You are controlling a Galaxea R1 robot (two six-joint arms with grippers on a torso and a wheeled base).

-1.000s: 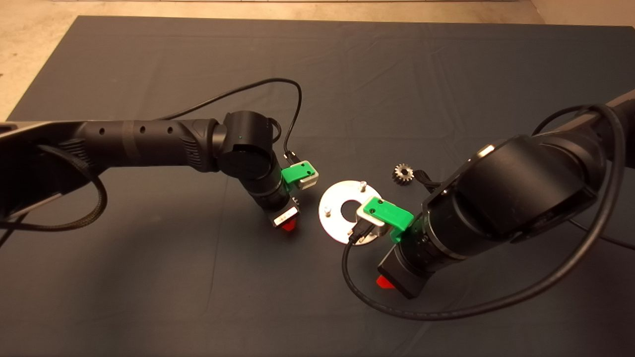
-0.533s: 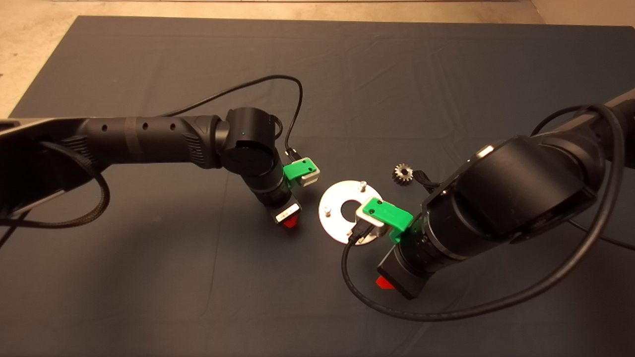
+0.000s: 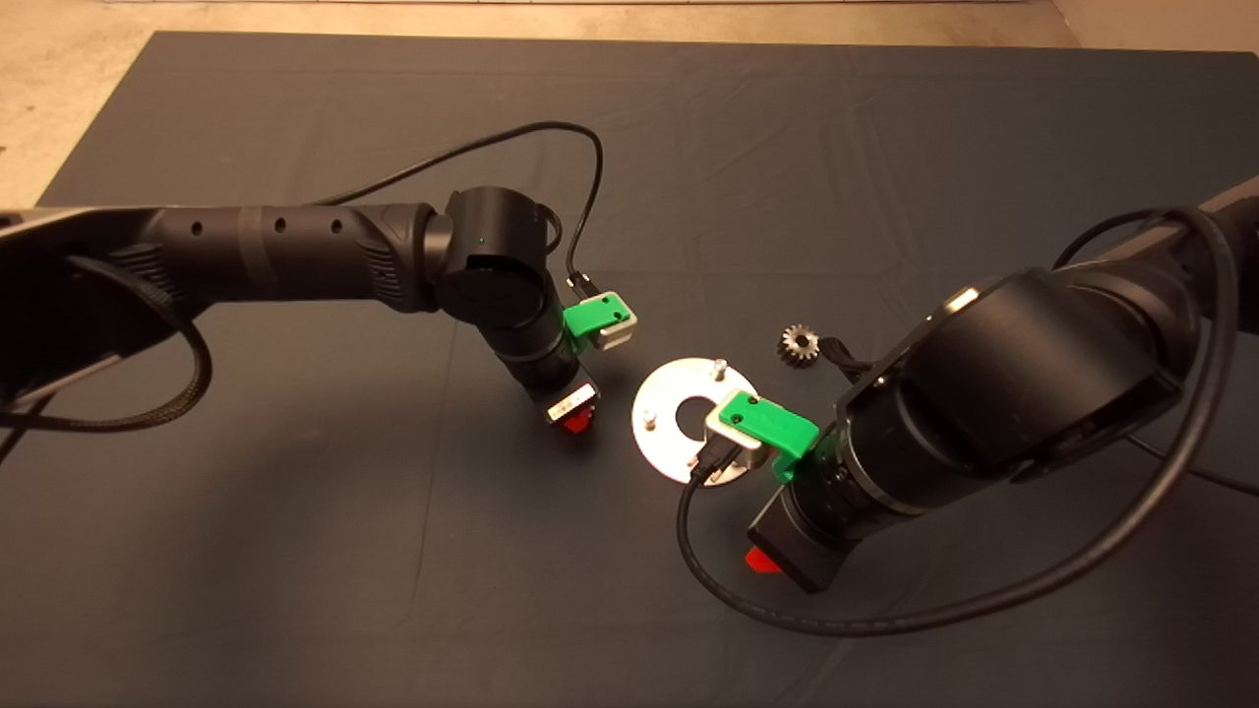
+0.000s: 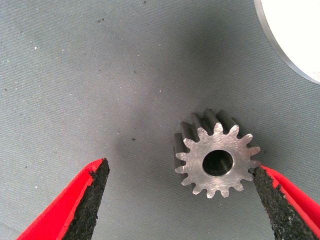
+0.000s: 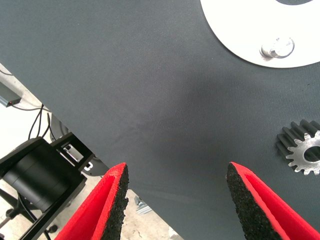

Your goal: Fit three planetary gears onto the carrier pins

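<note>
The left gripper point(image 4: 182, 200) hangs released over a planetary gear point(image 4: 216, 156) lying flat on the mat point(image 3: 295, 551) just beside the disc point(image 3: 657, 442). One pad touches its teeth, so closing could shove it askew. The right gripper point(image 5: 175, 200) waits spread, empty, near another gear point(image 5: 302, 150). Small print shows on the left gripper's white label.

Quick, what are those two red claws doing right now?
Left gripper: open, fingers around a gear on the mat, not gripping.
Right gripper: open, holding nothing.

left gripper point(image 4: 182, 200): fingers spread, pointing down (low) | right gripper point(image 5: 175, 200): fingers spread, pointing down
</note>
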